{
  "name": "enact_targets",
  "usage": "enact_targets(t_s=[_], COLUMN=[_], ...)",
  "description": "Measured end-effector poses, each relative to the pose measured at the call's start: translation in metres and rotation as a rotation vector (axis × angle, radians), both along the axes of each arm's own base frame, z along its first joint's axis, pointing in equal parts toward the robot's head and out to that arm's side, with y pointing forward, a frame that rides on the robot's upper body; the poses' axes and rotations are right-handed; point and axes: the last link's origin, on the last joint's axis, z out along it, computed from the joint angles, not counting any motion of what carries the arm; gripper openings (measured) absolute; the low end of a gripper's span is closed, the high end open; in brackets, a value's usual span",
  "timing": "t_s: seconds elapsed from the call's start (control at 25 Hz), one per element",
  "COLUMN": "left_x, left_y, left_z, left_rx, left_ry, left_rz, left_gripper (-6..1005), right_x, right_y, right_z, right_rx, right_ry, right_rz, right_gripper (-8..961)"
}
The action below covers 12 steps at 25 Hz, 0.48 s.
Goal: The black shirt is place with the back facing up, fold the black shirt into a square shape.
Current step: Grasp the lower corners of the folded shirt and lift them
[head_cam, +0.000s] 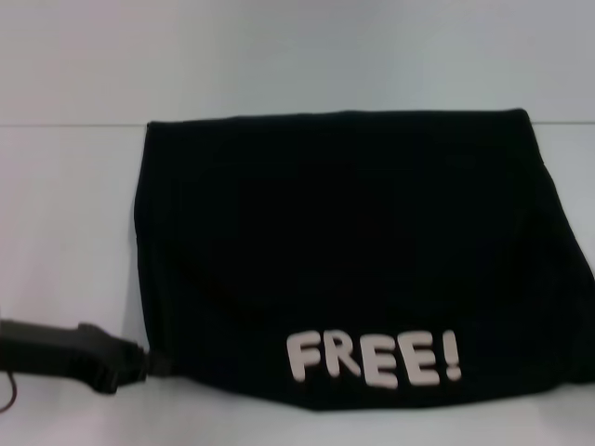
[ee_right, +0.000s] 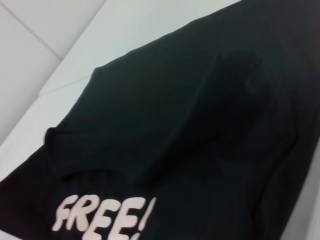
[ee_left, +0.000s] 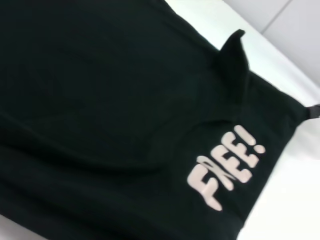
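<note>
The black shirt point(head_cam: 344, 242) lies on the white table, folded into a wide, roughly rectangular shape. Its cream "FREE!" print point(head_cam: 372, 358) faces up at the near edge. The shirt also fills the left wrist view point(ee_left: 110, 110) and the right wrist view point(ee_right: 200, 125), where small raised folds of cloth stand up near the print. My left gripper point(head_cam: 139, 364) is low at the near left, its tip touching the shirt's near-left corner. My right gripper does not show in the head view.
The white table point(head_cam: 65, 232) runs bare to the left of the shirt and along the front. A pale wall rises behind its far edge point(head_cam: 74, 124). A small dark part point(ee_left: 313, 111) shows at the shirt's edge in the left wrist view; I cannot tell what it is.
</note>
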Motion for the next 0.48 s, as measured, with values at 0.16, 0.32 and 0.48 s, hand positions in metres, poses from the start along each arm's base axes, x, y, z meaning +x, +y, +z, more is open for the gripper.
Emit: enact_targets(t_s=[0.16, 0.32, 0.48], left_x=[0.0, -0.001, -0.005], left_y=[-0.019, -0.033, -0.042], left_z=[0.003, 0.012, 0.017], left_rx=[-0.067, -0.102, -0.119], left_ry=[-0.053, -0.11, -0.13], left_rz=[-0.008, -0.008, 0.015], left_gripper=[53, 55, 57], right_x=[0.001, 0.004, 0.006], right_y=[-0.022, -0.04, -0.052], right_z=[0.001, 0.001, 0.0], right_rx=[-0.033, -0.041, -0.041], right_ry=[0.022, 0.033, 0.045], right_rz=[0.023, 0.038, 0.047], right_gripper=[-1, 0, 0])
